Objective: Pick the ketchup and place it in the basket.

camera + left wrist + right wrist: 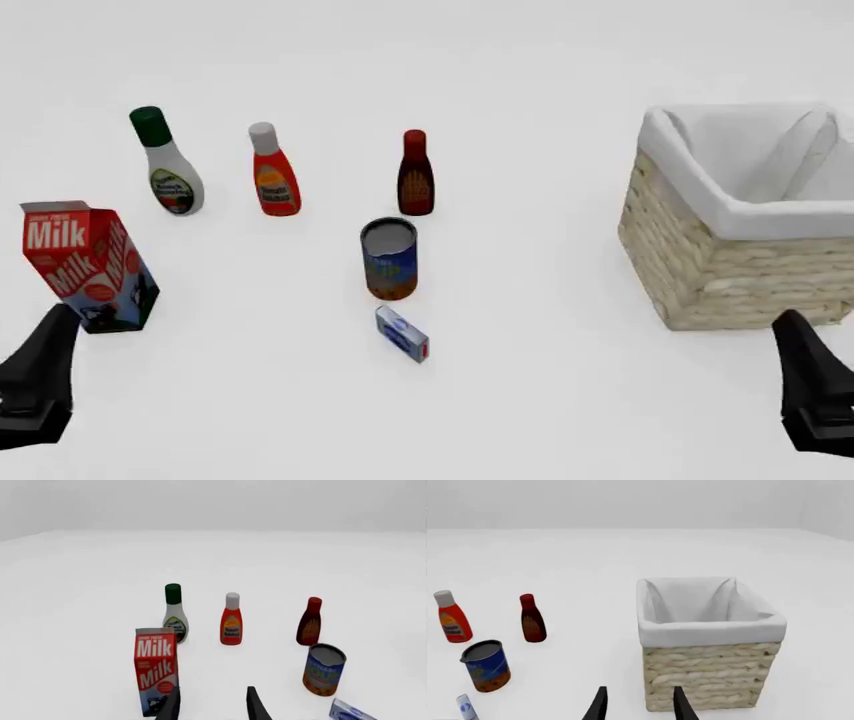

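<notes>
The basket (pixel 727 270) holds only its white lining; the ketchup (pixel 274 172) stands outside; both end effectors, left (pixel 212 707) and right (pixel 639 705), are spread, gripping nothing.

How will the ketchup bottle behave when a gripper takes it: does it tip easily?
The ketchup stands tall and narrow, so a sideways push probably tips it. Its smooth tapered body looks slippery; gripping the wider lower part seems safer.

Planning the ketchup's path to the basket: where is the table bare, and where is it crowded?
Bare: the wide strip between the dark sauce bottle and the basket. Crowded: the left, where ketchup stands between the green-capped bottle and dark bottle, with the can nearer.
</notes>
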Robot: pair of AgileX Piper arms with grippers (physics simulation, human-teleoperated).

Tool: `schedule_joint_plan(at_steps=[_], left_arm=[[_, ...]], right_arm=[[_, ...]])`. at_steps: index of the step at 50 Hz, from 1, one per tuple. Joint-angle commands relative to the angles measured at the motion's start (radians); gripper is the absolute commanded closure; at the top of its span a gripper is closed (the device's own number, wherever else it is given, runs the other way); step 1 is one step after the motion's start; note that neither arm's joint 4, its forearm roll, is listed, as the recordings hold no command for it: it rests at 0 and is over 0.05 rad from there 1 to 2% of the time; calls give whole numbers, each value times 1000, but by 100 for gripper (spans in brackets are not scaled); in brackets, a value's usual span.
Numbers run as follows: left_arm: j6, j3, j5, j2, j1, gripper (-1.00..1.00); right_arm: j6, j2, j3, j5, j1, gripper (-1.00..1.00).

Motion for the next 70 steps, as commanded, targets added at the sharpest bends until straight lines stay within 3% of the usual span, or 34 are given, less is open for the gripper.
schedule_joint_plan(at_steps=[1, 11, 17, 30, 37, 40, 57, 62, 65, 70], left_arm=[[15, -4, 46, -36, -12, -100], [67, -19, -116, 186, -17, -100], [91, -73, -244, 437, -31, -100], [56, -255, -219, 646, -18, -100], [123, -321, -194, 678, -66, -100], [148, -400, -172, 752, -75, -100], [108, -654, -124, 1005, -118, -100], [160, -703, -129, 1041, -128, -100], [117, -745, -102, 1085, -141, -100], [173, -761, -159, 1127, -116, -100]], right_arm=[[-7, -1, -2, 2, 15, -100], [-6, -12, 0, -1, 21, -100], [-20, -10, -1, -2, 21, -100], [-25, 5, 0, -15, 17, -100], [-39, -4, 0, -11, 14, -100], [-44, -8, 1, -10, 14, -100], [-71, -14, 1, -11, 14, -100], [-71, -12, 1, -11, 12, -100], [-76, -13, 1, -12, 4, -100], [-91, -15, 1, -15, 13, -100]])
